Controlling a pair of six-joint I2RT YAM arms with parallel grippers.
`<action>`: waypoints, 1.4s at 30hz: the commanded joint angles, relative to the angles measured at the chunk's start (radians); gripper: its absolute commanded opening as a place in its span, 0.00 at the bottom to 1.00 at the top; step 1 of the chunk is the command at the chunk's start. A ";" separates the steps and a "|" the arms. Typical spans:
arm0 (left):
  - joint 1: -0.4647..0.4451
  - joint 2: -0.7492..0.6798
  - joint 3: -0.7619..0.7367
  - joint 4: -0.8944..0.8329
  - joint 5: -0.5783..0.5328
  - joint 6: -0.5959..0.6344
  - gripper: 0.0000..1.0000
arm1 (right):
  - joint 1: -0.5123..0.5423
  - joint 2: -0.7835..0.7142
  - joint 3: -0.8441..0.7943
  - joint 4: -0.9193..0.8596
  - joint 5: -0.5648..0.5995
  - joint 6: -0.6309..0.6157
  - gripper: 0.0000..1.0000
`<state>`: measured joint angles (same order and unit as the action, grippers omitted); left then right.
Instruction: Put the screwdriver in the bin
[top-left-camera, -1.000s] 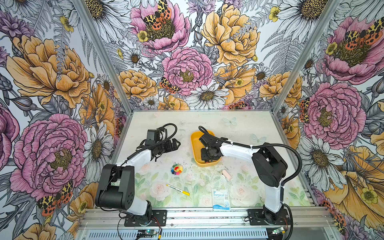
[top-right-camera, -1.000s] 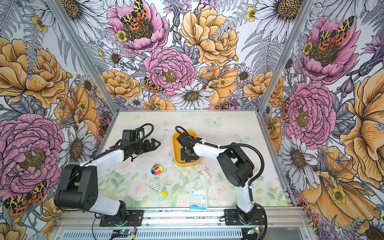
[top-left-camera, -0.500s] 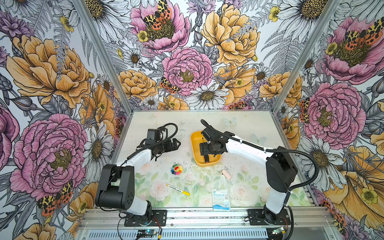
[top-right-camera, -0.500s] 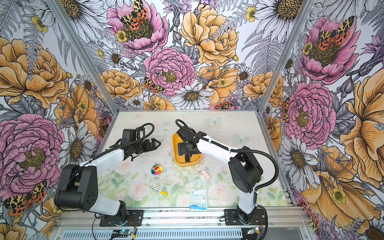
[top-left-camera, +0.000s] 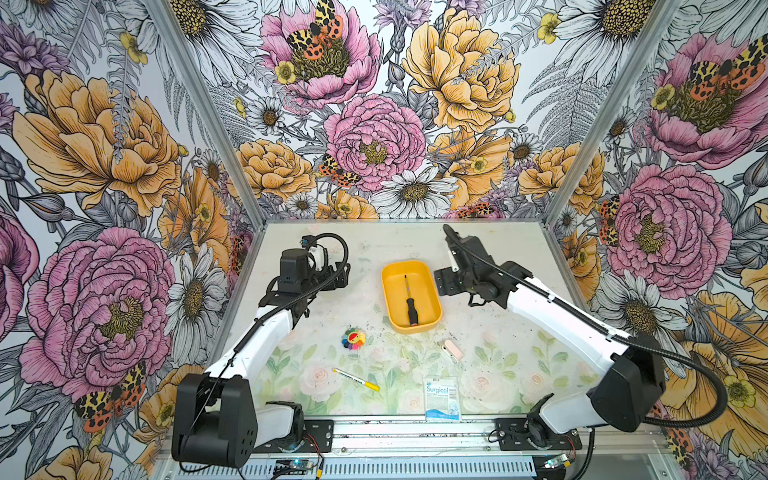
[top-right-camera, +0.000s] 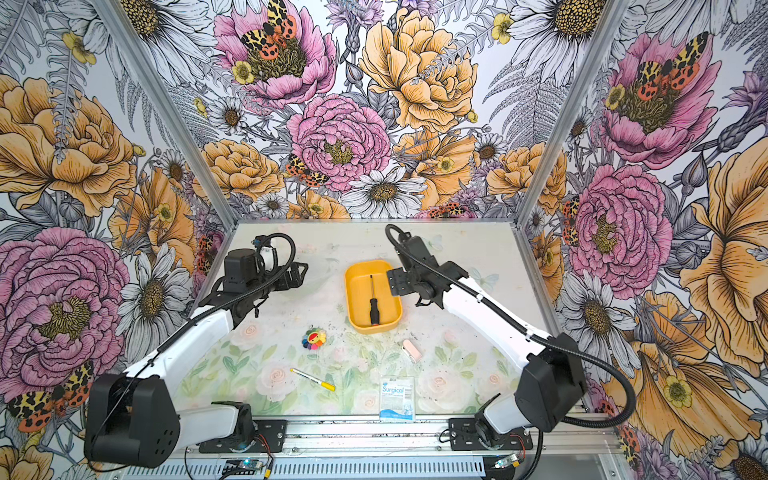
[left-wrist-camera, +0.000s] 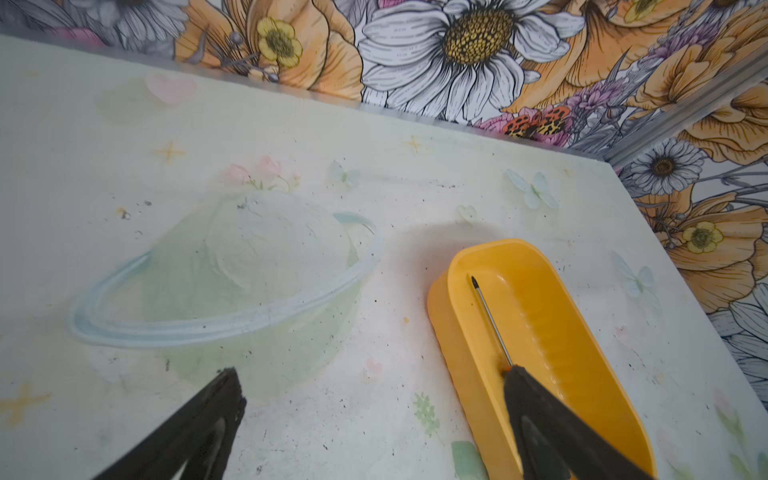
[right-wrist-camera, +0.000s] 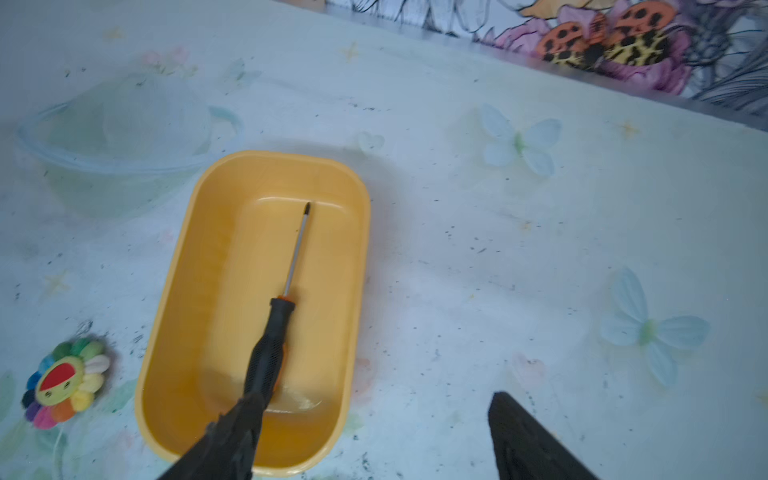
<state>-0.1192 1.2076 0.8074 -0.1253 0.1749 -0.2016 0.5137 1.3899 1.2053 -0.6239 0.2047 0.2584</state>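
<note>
Screwdriver lies lengthwise inside the bin, mid-frame. I see the right gripper just beside its right rim and the left gripper well left across bare table, both with jaws spread and empty.

3 flat wall panels printed with big pink, orange and white flowers are closing in the workspace, meeting at 2 slanting silver metal corner posts. Ahead of the left gripper jaws, a pale green ringed planet print is sitting on the white-green table mat. Ahead of the right gripper jaws, pale blue butterfly prints are showing. Soft even light is falling, and black specks are dotting the mat.
</note>
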 joint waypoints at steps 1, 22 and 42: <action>0.013 -0.063 -0.057 0.101 -0.163 0.048 0.99 | -0.109 -0.124 -0.146 0.261 0.013 -0.114 0.87; 0.155 -0.078 -0.306 0.449 -0.270 0.155 0.99 | -0.403 -0.185 -0.832 1.255 0.014 -0.230 0.87; 0.197 0.129 -0.523 1.042 -0.163 0.159 0.99 | -0.446 0.153 -0.888 1.657 0.088 -0.222 0.87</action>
<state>0.0666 1.3121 0.2985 0.8146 0.0116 -0.0486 0.0704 1.5307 0.2935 0.9787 0.2771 0.0288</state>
